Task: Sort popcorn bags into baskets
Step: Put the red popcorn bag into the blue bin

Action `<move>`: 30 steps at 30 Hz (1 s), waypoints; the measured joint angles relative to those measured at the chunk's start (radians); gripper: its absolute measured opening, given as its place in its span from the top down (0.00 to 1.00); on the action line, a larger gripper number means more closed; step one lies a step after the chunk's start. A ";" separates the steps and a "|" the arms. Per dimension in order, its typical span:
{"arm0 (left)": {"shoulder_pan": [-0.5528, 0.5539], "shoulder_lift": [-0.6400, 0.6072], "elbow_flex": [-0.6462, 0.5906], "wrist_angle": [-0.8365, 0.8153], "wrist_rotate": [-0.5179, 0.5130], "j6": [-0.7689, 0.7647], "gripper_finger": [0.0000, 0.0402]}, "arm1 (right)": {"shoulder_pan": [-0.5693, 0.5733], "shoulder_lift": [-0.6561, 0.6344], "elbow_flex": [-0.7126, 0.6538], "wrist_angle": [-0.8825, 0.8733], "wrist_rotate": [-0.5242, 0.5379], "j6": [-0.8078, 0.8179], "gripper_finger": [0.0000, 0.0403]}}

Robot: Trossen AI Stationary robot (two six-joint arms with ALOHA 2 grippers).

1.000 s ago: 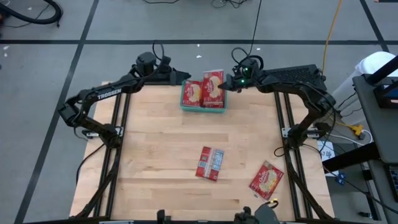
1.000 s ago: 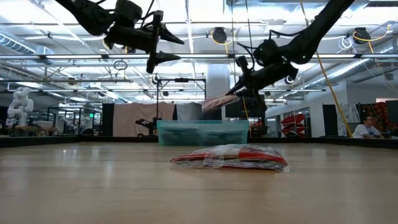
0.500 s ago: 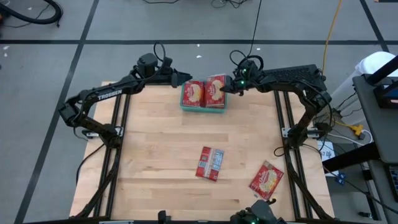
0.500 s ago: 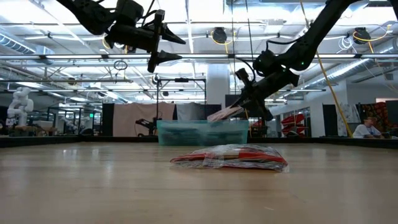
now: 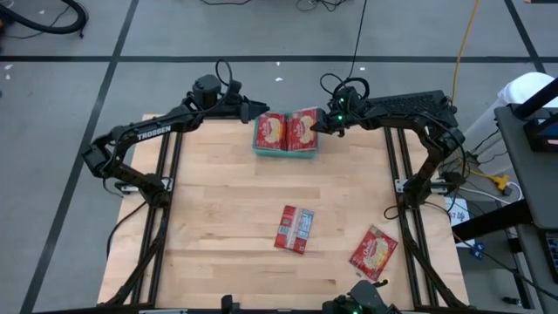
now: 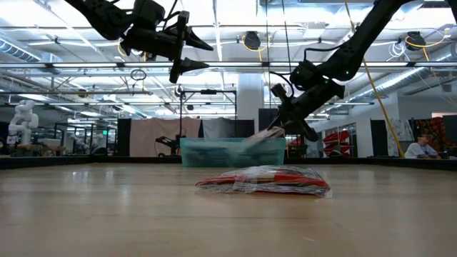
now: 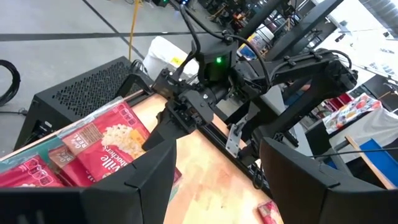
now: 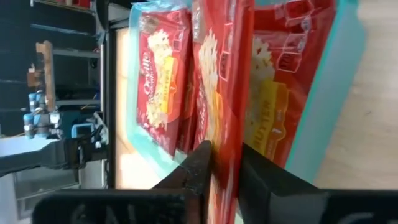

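High view: right gripper (image 5: 316, 128) pinching popcorn bag (image 5: 302, 129) over teal basket (image 5: 284, 150), long axis across table depth

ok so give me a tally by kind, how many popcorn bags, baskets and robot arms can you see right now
Popcorn bags: at least 5 in plain sight; 2 on the open table, at least 2 flat in the basket, 1 at the right end effector over it; any stacked beneath may be partly hidden
Baskets: 1, teal
Robot arms: 2, left end effector waiting beside the basket
Total: at least 8

overhead, table-level, two wrist close-ups
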 joint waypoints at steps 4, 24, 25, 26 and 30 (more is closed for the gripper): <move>0.000 0.000 0.000 0.000 0.000 0.000 0.42 | 0.000 0.000 0.000 -0.003 0.007 -0.014 0.81; 0.001 0.000 0.000 -0.032 0.012 0.001 0.42 | -0.008 -0.065 0.000 -0.042 0.118 -0.071 0.64; 0.002 0.000 0.000 -0.031 0.012 0.001 0.42 | -0.008 -0.080 0.001 -0.041 0.130 -0.076 0.64; 0.002 0.000 0.000 -0.031 0.013 0.000 0.42 | -0.008 -0.096 0.004 -0.043 0.140 -0.079 0.64; 0.002 0.000 0.000 -0.031 0.013 -0.006 0.42 | 0.021 -0.149 0.084 -0.073 0.155 -0.124 0.66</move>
